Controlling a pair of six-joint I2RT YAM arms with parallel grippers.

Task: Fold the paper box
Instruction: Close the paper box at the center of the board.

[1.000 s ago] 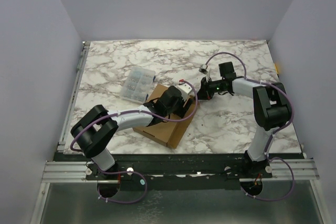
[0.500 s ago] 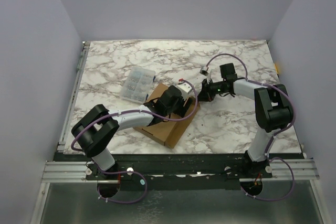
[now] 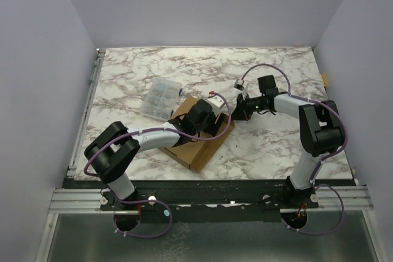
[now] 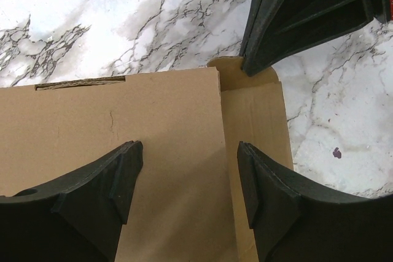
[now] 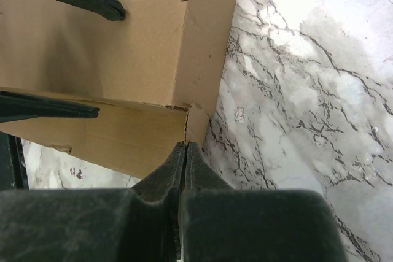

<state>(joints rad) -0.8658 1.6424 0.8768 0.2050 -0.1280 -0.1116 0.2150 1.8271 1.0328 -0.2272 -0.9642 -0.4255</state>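
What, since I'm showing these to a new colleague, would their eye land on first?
The brown paper box lies flat at the front-middle of the marble table, with the left gripper poised open right over its top panel. The right gripper is shut, with its tips at the box's side flap; whether they pinch it is unclear. A clear plastic case sits just beyond the box, to the left.

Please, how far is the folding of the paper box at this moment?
Done: the paper box already looks like a shallow closed box, its lid panel lying flat. In hand: the left claw is open above the lid; the right claw, shut, meets the side flap at its corner. Left: that flap sticks out beside the lid, not yet tucked.
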